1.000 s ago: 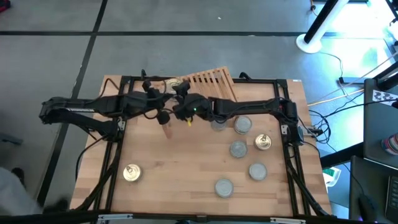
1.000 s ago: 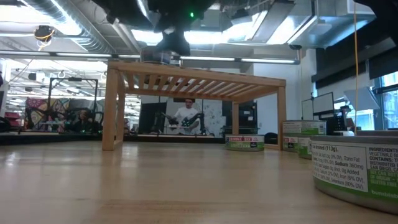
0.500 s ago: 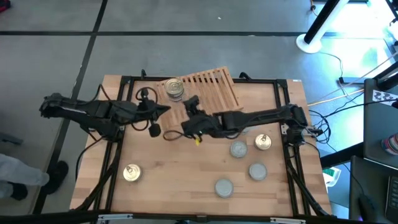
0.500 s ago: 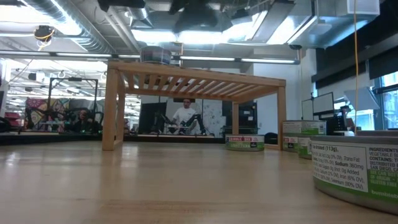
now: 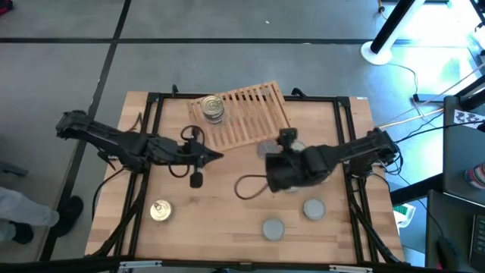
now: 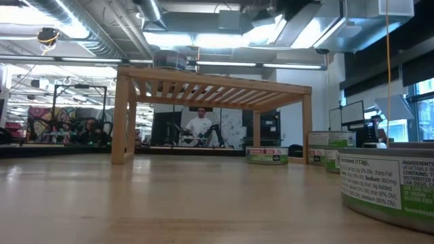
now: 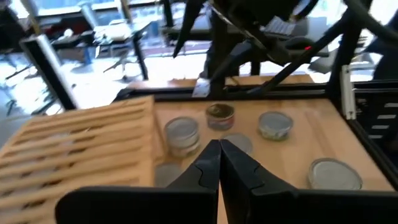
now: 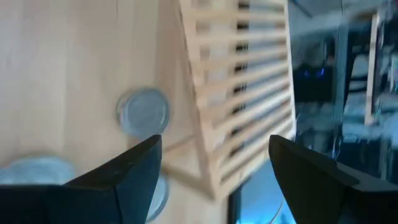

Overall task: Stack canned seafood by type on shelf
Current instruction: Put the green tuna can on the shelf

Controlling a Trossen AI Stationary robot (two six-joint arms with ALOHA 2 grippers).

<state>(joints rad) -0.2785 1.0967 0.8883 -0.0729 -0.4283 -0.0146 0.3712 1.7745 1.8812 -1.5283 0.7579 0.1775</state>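
Tins: one stack (image 5: 214, 108) sits on your shelf (image 5: 246, 114), left end; others lie loose on the table (image 5: 220, 212). Left gripper (image 5: 218, 156) closed, empty. Right gripper (image 8: 214, 168) spread wide, empty, near the shelf.

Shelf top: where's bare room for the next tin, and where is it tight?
The shelf holds one stack of tins at its left end; the slats to its right are bare. The tabletop between the gold tin and the grey tin is free. It's crowded beside the shelf's right leg, where the right gripper hangs over tins.
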